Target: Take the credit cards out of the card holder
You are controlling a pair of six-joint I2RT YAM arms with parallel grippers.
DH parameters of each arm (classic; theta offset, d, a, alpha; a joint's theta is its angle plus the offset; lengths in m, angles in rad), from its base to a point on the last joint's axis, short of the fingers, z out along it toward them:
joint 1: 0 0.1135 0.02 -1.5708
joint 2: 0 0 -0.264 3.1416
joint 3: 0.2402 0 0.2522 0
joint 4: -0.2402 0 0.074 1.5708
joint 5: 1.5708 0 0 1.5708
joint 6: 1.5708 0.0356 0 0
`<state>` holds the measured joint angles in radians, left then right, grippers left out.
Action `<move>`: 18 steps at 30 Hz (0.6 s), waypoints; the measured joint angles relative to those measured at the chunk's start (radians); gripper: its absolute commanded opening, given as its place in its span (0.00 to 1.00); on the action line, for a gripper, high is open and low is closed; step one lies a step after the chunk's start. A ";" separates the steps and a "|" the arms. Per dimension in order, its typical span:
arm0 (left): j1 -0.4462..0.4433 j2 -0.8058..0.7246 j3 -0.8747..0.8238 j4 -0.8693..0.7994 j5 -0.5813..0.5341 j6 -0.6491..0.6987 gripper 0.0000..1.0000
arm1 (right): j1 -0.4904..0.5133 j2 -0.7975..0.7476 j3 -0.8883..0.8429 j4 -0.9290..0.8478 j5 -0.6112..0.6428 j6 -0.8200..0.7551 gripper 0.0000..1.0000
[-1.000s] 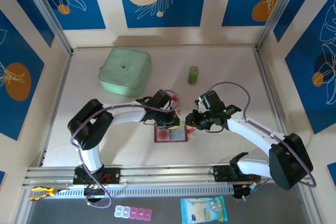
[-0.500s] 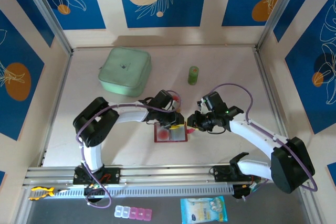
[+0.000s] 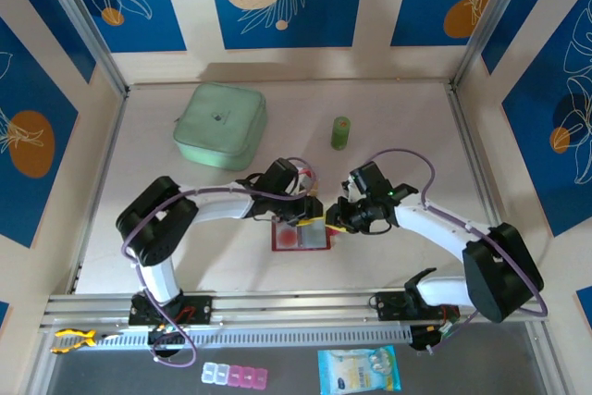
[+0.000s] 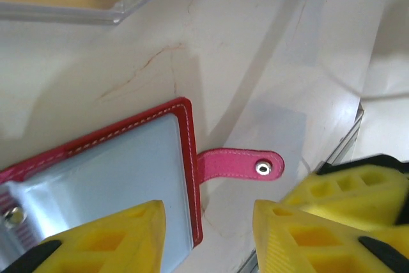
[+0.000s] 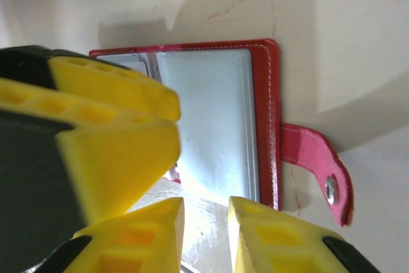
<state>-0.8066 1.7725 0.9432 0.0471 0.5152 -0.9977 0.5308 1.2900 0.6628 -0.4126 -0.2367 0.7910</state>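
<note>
Hanging over the open wallet (image 3: 298,238), the left gripper (image 4: 208,217) has its yellow fingers spread and grips nothing; one pad sits above the wallet's clear pocket, the other beyond the red tab (image 4: 238,165), which lies between them. The right gripper (image 5: 204,212), just beside at the tab edge, shows only a narrow gap; whether it pinches anything I cannot tell. The wallet lies flat midway across the bench (image 3: 407,136), nearer its near edge: red stitched border, grey inside, metal snap on the tab
</note>
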 measured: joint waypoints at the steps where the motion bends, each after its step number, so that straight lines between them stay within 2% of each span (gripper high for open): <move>1: 0.005 -0.017 -0.014 0.002 -0.003 0.000 0.39 | 0.007 0.015 0.008 0.003 -0.002 0.002 0.26; 18: 0.089 -0.239 -0.252 -0.011 -0.102 -0.007 0.32 | 0.142 0.314 0.204 0.067 -0.029 0.011 0.24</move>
<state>-0.7181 1.5333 0.6914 0.0357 0.4129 -1.0046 0.6724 1.6035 0.8669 -0.3458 -0.2661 0.8017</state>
